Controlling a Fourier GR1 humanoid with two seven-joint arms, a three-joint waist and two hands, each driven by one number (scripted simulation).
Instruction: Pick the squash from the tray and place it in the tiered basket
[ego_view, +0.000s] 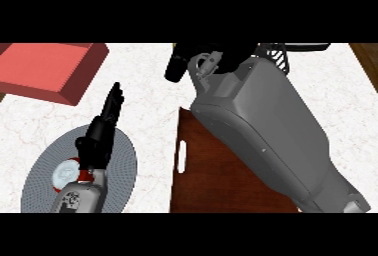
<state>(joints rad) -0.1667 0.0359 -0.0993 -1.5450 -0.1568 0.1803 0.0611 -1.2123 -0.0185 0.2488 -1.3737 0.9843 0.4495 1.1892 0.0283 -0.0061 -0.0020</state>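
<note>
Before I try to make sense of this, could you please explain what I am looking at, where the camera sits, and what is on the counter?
This single picture is taken from the robot's head, looking steeply down at a marbled white counter. The two grey shapes coming up from the lower edge are its forearms, each ending in a black hand.

The left hand has its fingers straight and holds nothing, above a round grey plate.

The right arm stretches over a dark brown wooden tray, and its right hand reaches the counter's far edge, beside a black wire thing that may be the tiered basket. Its fingers look curled, but I cannot tell whether they hold anything; no squash shows in this view.

A red block lies at the far left.
</note>
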